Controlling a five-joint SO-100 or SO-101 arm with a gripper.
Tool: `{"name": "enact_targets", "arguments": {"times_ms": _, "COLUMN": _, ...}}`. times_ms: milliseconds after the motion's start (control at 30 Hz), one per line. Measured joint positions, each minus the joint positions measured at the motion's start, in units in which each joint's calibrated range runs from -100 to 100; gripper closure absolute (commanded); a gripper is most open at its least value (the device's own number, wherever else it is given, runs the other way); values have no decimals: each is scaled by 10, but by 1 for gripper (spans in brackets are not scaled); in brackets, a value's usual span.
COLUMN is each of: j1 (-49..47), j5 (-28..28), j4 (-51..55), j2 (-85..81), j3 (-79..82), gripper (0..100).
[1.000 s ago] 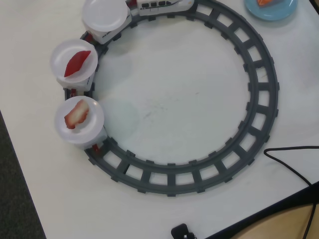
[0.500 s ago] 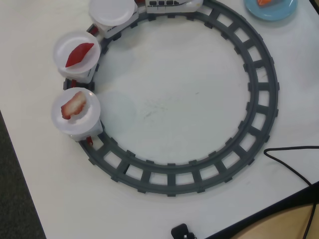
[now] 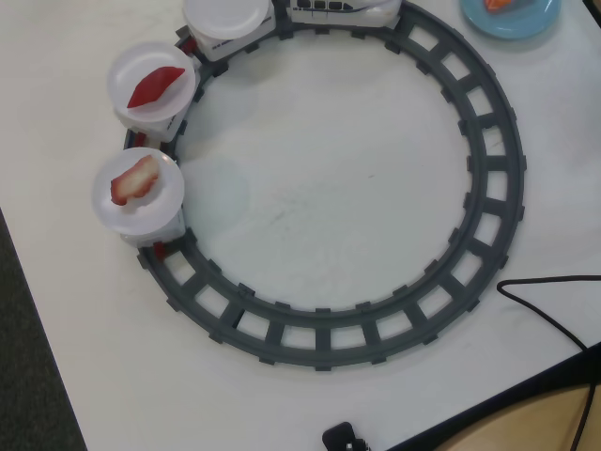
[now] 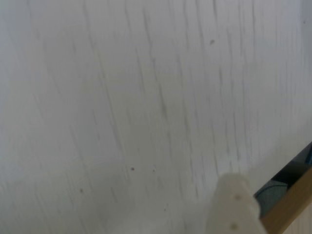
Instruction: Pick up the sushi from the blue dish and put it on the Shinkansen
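One empty plate (image 3: 225,21) rides the Shinkansen (image 3: 343,7) at the frame's edge — sushi (image 3: 500,4) could miss it (gripper (image 4: 234,204) state unclear).

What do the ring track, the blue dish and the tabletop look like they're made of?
The ring track looks like matte grey moulded plastic, with identical ties and snap joints. The blue dish seems to be glossy plastic, with a smooth even colour, though glazed ceramic is possible. The tabletop appears to be pale laminate with faint printed wood grain.
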Motion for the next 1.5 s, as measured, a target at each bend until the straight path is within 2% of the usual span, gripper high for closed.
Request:
{"name": "enact_targets", "arguments": {"times_ms": 867, "j1": 0, "j5": 1, "j4": -22, "j2": 43, "j3": 0, "gripper": 64}}
{"name": "enact_targets", "arguments": {"times_ms": 1067, "j1": 2, "j5": 1, "j4": -77, "j2": 205, "j3": -91, "gripper": 64}}
{"name": "enact_targets", "arguments": {"times_ms": 1500, "j1": -17, "j5": 1, "j4": -82, "j2": 767, "j3": -588, "gripper": 64}}
